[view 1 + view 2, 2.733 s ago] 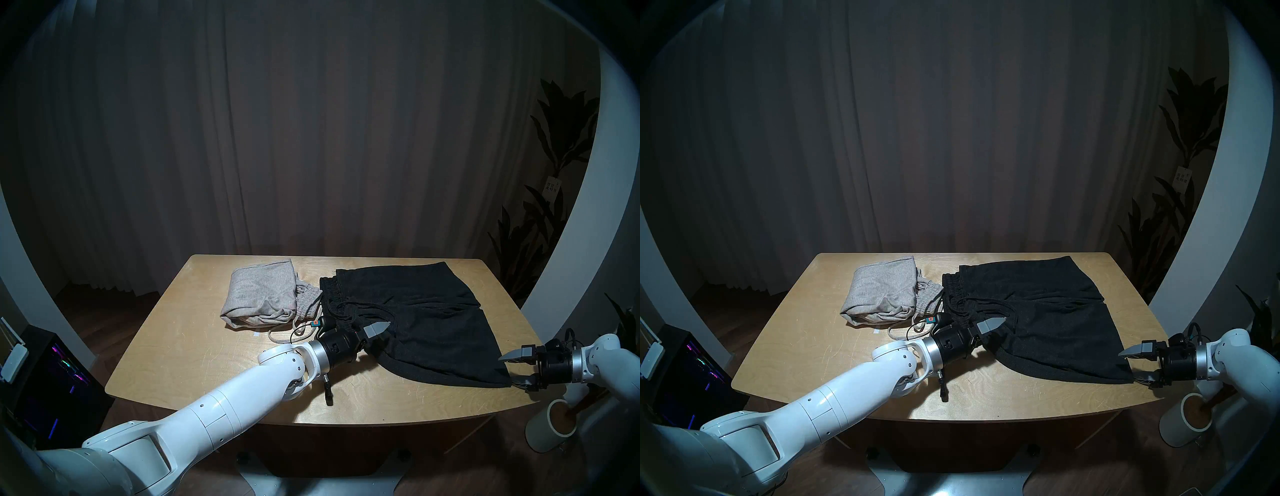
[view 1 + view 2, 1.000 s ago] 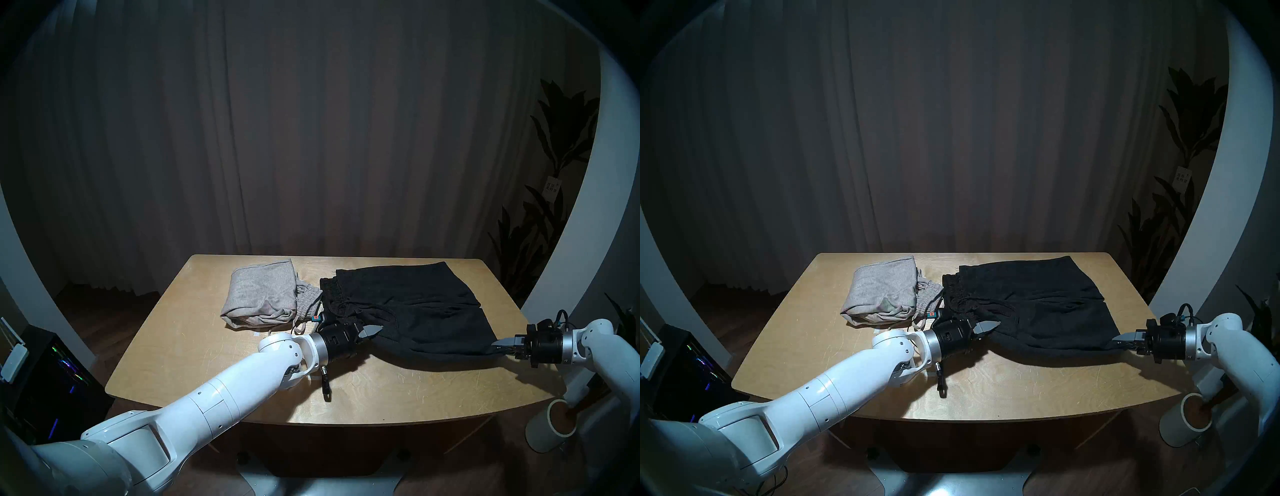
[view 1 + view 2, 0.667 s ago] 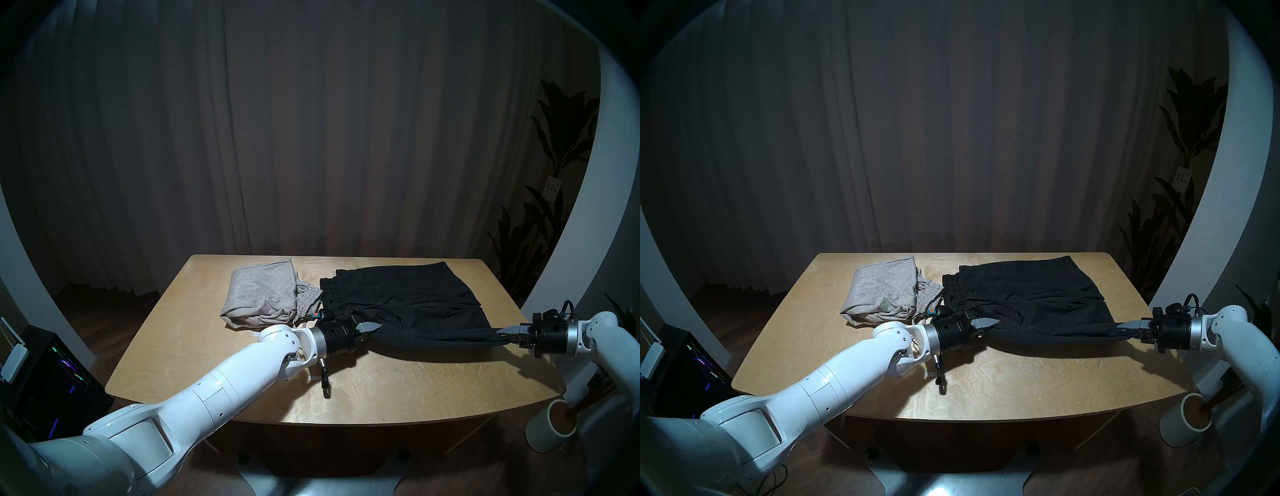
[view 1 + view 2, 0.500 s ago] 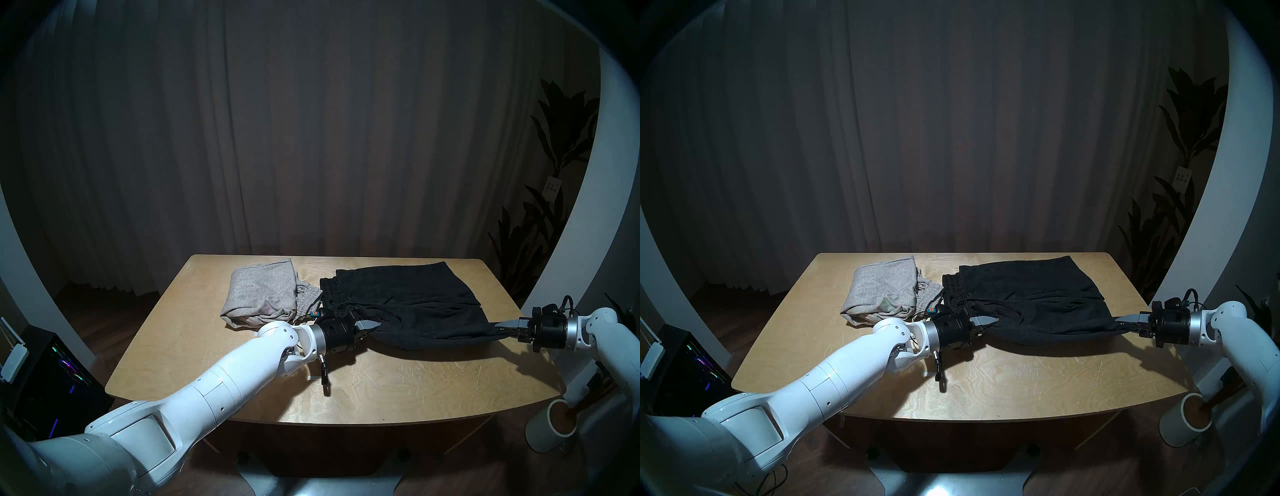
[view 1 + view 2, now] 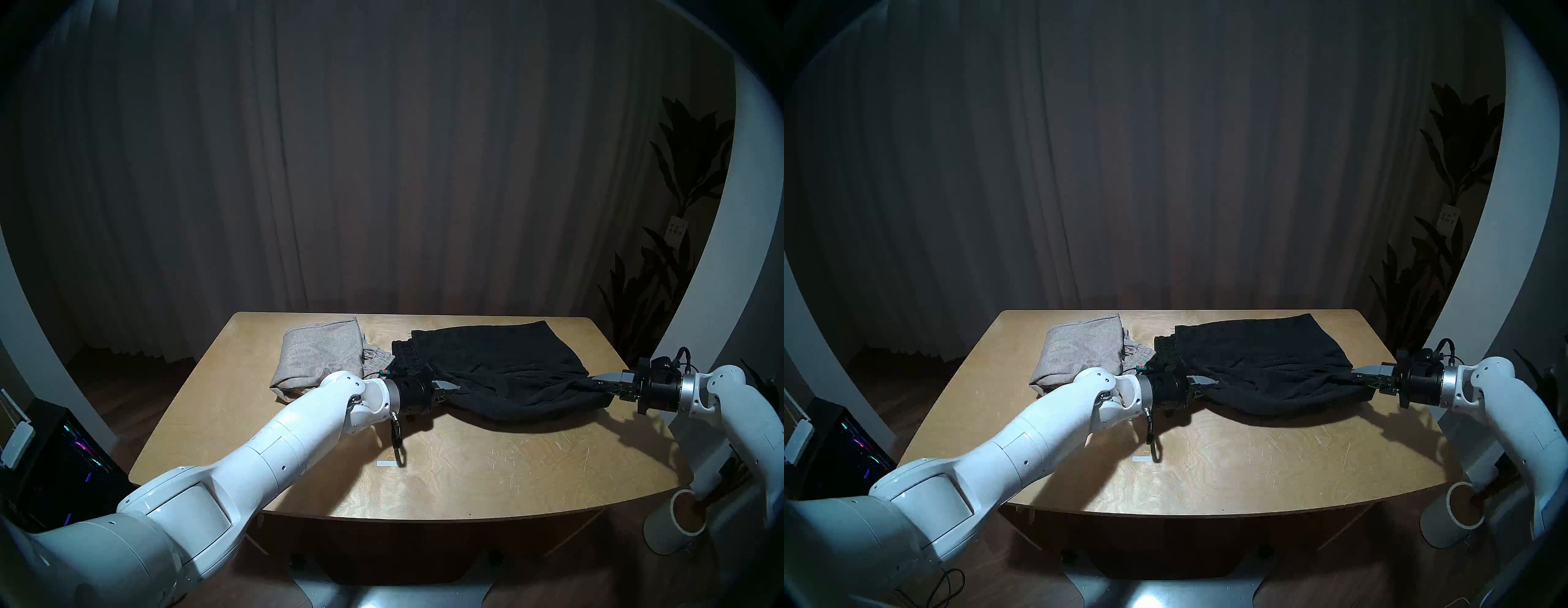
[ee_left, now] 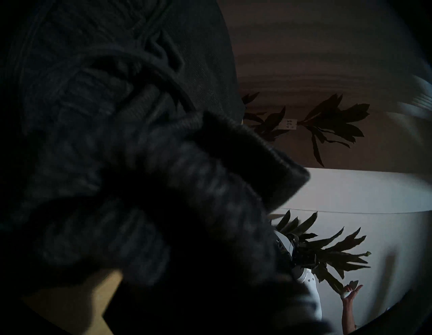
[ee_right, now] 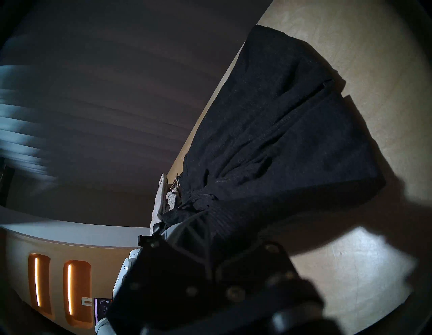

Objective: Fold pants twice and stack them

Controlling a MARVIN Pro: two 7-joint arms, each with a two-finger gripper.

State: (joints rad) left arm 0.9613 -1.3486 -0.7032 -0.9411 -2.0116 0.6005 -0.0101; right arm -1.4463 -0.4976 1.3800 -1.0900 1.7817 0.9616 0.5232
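Observation:
The black pants (image 5: 500, 365) (image 5: 1263, 361) lie spread on the right half of the wooden table (image 5: 466, 475). Their near half is lifted off the top and sags between my two hands. My left gripper (image 5: 456, 387) (image 5: 1213, 384) is shut on the waistband end, and black ribbed cloth (image 6: 140, 163) fills the left wrist view. My right gripper (image 5: 594, 379) (image 5: 1356, 375) is shut on the leg hem at the right, seen as black cloth (image 7: 268, 140) running away in the right wrist view. The grey pants (image 5: 322, 354) (image 5: 1081, 348) lie folded at the back left, partly behind my left wrist.
A small white tape mark (image 5: 387, 463) sits on the table in front of my left wrist, under a dangling black strap (image 5: 397, 439). A white cylindrical plant pot stands on the floor at the right. A dark plant (image 5: 662, 271) and curtains are behind.
My right gripper has risen, and both grippers have carried the near edge of the black pants toward the table's back. The lifted half now hangs over the flat half, and my left wrist covers more of the grey pants.

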